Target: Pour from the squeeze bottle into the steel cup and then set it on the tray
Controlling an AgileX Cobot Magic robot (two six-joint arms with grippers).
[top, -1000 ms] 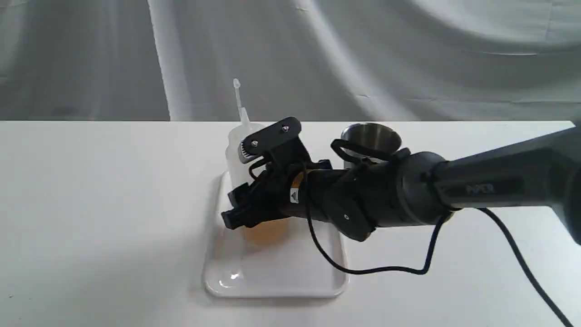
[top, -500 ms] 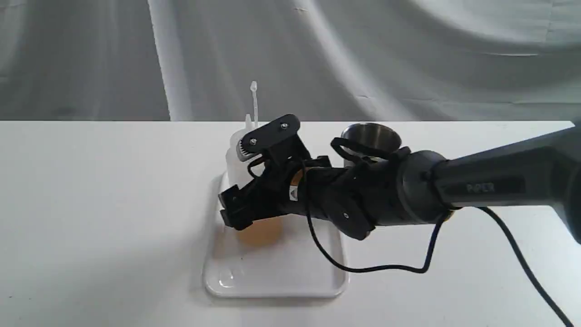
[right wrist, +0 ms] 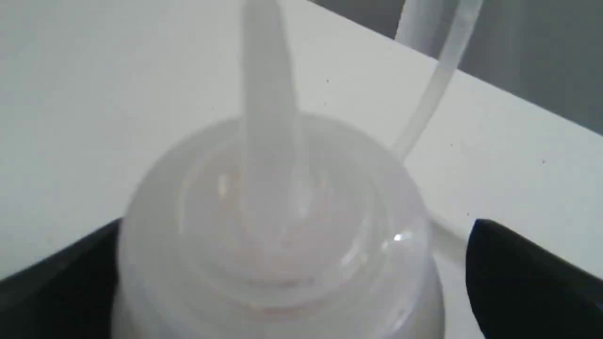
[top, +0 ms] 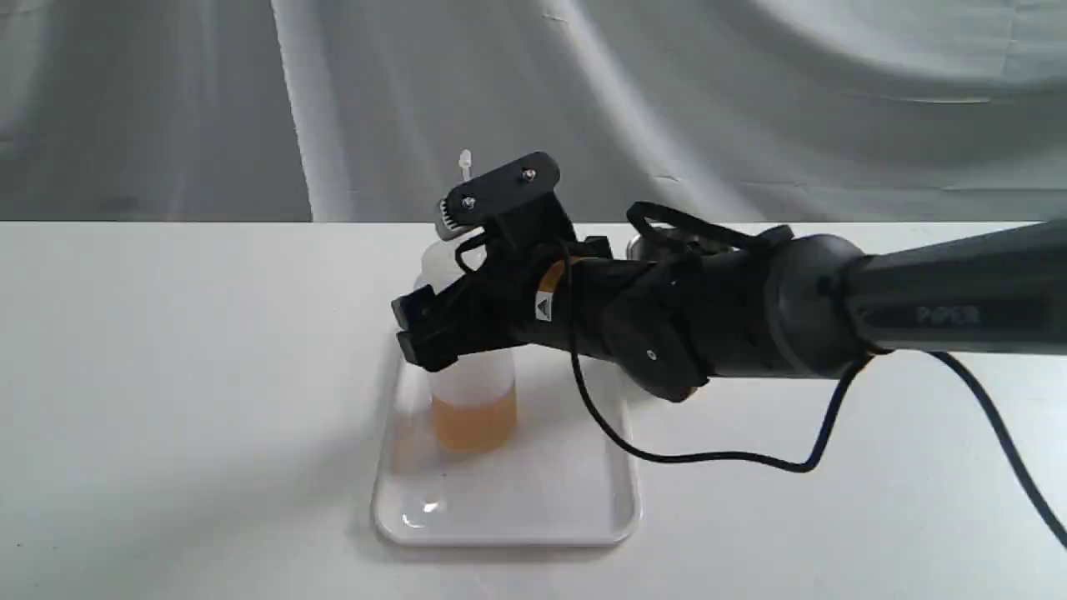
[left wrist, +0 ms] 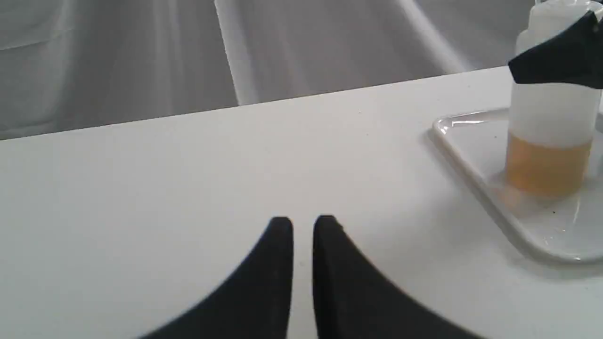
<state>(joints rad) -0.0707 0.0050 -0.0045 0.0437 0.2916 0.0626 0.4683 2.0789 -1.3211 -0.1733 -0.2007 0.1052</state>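
Observation:
The squeeze bottle [top: 472,402] stands upright on the white tray [top: 500,532], amber liquid filling its lower part. My right gripper [top: 414,335] is open around the bottle's upper body; in the right wrist view its fingers [right wrist: 518,278] flank the bottle's shoulder [right wrist: 278,226], and a gap shows on one side. The nozzle and tethered cap rise above the gripper. Only a sliver of the steel cup's rim [top: 635,243] shows behind the right arm. My left gripper [left wrist: 303,226] is shut over bare table, well apart from the tray [left wrist: 466,155] and the bottle [left wrist: 549,141].
A black cable [top: 717,457] hangs from the right wrist and loops down over the table beside the tray. A grey cloth backdrop [top: 750,108] hangs behind the table's far edge.
The bottle went from tilted to upright on the tray. The right gripper then rose along the bottle from its middle to its upper part while the bottle stayed put.

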